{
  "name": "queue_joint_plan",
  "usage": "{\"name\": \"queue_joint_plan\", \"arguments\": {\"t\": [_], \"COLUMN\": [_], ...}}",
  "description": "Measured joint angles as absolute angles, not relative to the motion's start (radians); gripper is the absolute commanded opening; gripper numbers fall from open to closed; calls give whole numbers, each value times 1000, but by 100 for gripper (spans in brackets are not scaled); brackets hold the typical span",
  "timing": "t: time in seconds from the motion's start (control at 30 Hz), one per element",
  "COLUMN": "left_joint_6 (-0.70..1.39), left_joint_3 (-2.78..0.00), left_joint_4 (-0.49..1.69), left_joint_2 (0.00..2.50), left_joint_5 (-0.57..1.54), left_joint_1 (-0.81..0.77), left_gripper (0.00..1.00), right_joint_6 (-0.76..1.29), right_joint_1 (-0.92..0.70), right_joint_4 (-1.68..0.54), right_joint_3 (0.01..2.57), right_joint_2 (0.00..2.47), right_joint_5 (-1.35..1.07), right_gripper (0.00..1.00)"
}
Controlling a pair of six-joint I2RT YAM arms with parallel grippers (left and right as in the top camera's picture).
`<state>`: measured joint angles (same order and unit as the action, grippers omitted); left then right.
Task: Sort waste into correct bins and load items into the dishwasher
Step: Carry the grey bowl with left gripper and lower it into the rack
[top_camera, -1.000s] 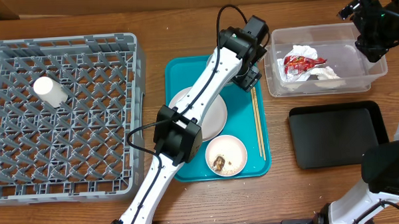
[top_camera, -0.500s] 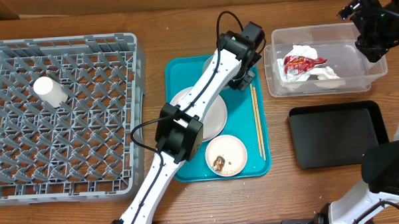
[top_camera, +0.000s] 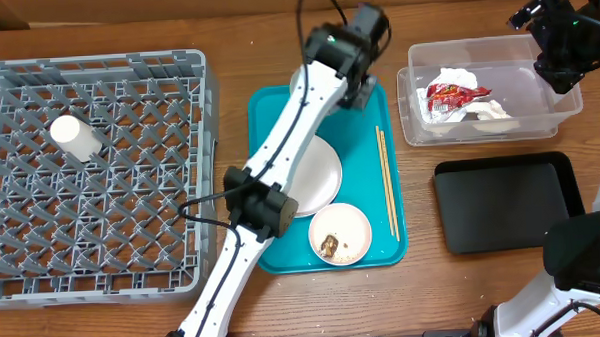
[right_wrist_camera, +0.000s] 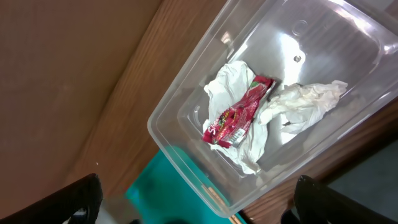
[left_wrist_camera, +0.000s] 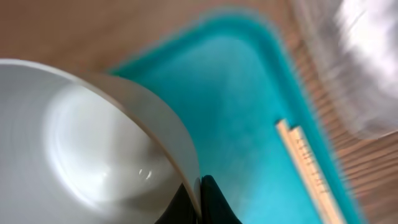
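My left gripper (left_wrist_camera: 200, 190) is shut on the rim of a small white bowl (left_wrist_camera: 93, 143), one finger inside and one outside. From overhead this bowl (top_camera: 297, 86) peeks out beside the arm at the far end of the teal tray (top_camera: 364, 126). On the tray lie the white plate (top_camera: 325, 173), a second bowl (top_camera: 344, 227) with a brown lump (top_camera: 330, 246), and the chopsticks (top_camera: 386, 180). The cup (top_camera: 75, 137) lies in the grey dish rack (top_camera: 7, 89). My right gripper (right_wrist_camera: 199, 205) hangs open over the clear tub (right_wrist_camera: 186, 134), which holds the red wrapper (right_wrist_camera: 239, 112) and tissue (right_wrist_camera: 305, 99).
The shallow black tray (top_camera: 506, 203) sits at the front right, below the clear tub (top_camera: 568, 104). The left arm stretches diagonally across the teal tray and over part of the plate. A cardboard wall runs along the back of the table.
The left gripper has shut on the bowl's rim and moved up and toward the tray's far left corner with it. The right arm has stayed put.
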<state>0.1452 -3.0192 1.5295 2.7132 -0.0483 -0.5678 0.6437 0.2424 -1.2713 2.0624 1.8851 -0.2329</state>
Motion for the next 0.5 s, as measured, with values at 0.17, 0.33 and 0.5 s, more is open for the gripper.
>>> {"name": "queue_joint_plan", "arguments": {"t": [0.17,0.33,0.5], "left_joint_6": [212,266,266], "left_joint_3": [-3108,-3116,-3123], "left_joint_4": [1598,1684,1684], "left_joint_2": [2630,2523,2486], "left_joint_5": [-7,113,289], "left_joint_1": [-494,-298,-44], "left_gripper": [4,4,4], "right_joint_6": [644,643,644], "right_joint_1": [242,242,242], "right_joint_4": [-1272,-1272,-1272], "right_joint_3": [2062,2062,2062], "right_joint_2": [1885,1885,1885], "right_joint_5": [-233,-233,-233], "right_gripper": [100,100,100]}}
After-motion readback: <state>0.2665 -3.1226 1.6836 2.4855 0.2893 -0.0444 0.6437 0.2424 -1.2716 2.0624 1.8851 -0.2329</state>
